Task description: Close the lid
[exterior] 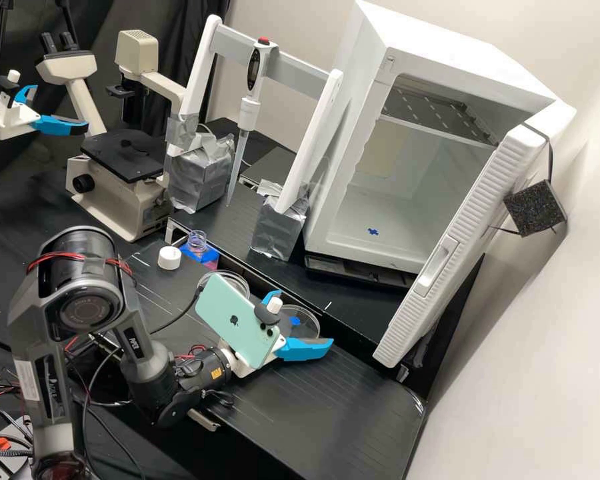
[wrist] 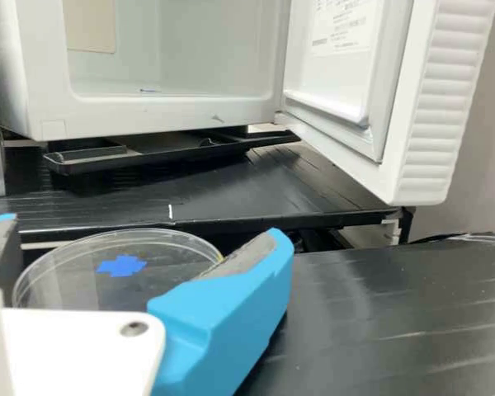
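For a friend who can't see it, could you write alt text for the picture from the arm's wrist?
Two blue fingers, spread apart, near a clear round dish with a blue patch, on a black bench. Behind, a white cabinet stands on a raised black surface, its ribbed door open.

You see your gripper (exterior: 303, 321), fingers parted | before you, clear round dish (wrist: 66, 285) with blue patch (wrist: 121, 266), one finger partly covering it | white cabinet (wrist: 45, 99), door (wrist: 450, 91) ajar, black tray (wrist: 181, 150) underneath
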